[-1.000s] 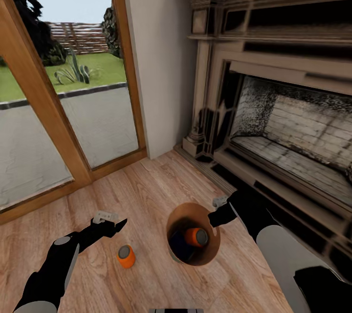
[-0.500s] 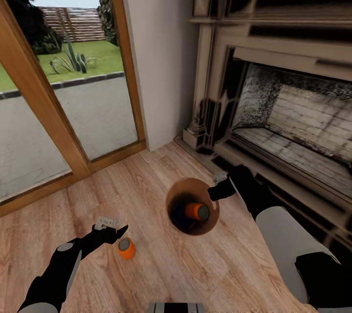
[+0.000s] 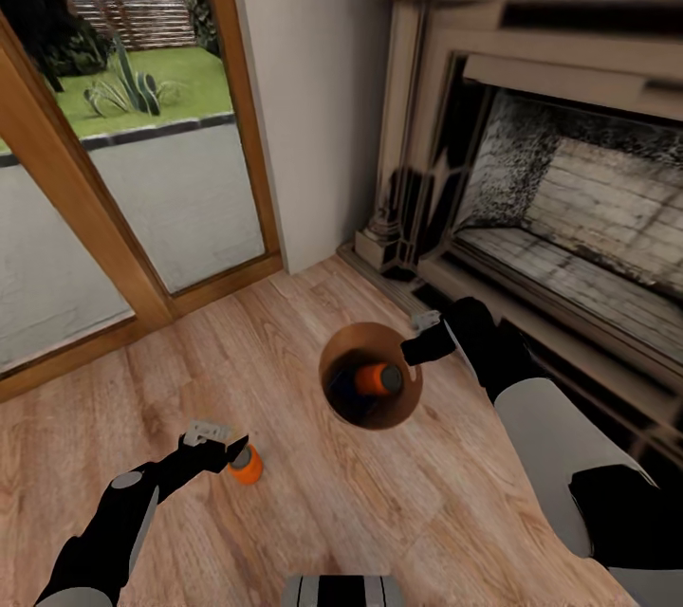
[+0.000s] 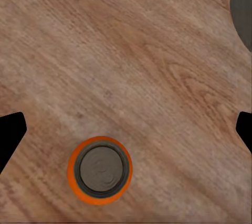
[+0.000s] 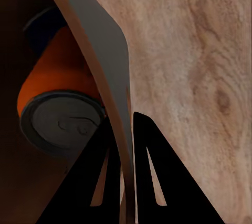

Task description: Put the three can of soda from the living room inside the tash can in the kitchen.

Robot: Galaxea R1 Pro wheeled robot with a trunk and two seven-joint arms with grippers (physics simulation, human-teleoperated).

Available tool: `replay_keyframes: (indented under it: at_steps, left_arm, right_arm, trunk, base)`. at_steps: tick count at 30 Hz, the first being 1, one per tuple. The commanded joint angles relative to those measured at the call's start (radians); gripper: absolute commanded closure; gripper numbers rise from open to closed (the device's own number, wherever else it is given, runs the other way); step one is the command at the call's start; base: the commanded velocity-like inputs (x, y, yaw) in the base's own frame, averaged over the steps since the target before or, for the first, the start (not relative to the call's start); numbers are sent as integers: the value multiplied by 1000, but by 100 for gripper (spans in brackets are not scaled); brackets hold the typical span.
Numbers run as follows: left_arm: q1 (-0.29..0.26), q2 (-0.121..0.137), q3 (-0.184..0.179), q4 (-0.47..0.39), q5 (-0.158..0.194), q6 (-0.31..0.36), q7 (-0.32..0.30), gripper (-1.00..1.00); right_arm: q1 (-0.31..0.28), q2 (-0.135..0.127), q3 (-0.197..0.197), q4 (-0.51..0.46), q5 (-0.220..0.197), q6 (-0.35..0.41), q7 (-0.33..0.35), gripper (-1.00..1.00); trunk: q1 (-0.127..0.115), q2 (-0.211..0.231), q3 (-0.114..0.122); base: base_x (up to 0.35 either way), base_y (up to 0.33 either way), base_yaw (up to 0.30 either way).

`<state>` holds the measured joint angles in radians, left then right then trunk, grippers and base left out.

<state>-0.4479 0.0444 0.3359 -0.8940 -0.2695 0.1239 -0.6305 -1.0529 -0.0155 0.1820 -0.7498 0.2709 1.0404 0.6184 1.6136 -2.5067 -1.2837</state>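
Wood floor (image 3: 313, 493), fireplace (image 3: 560, 209) right, glass door (image 3: 114, 171) left.

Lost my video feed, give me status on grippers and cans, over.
Left gripper open above upright orange can on floor. Right gripper shut on trash can rim; another orange can lies inside. Nothing in the way.

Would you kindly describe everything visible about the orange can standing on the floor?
The orange can is a small bright-orange cylinder with a grey recessed top, seemingly metal. It stands upright on the wood floor, outside the trash can. The left gripper sits open right above it, fingers wide apart on either side, not touching.
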Motion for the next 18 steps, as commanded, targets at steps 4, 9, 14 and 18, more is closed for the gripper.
replay_keyframes:
  at_steps: [4,9,14,18]
  left_arm:
    - [0,0,0,0,4,-1,0,-100]
    - [0,0,0,0,5,-1,0,-100]
    - [0,0,0,0,6,-1,0,-100]
    - [0,0,0,0,8,-1,0,-100]
  right_arm:
    - [-1,1,-1,0,-29,7,6,100]
    - [-38,5,2,-8,-30,7,10,100]
    - [-81,5,1,-9,-30,7,10,100]
    - [-103,5,1,-9,-30,7,10,100]
  trunk:
    - [2,-1,-22]
    - [4,-2,-49]
    - [6,-3,-73]
    - [6,-4,-77]
  base:
    - [0,0,0]
    - [0,0,0]
    - [0,0,0]
    - [0,0,0]
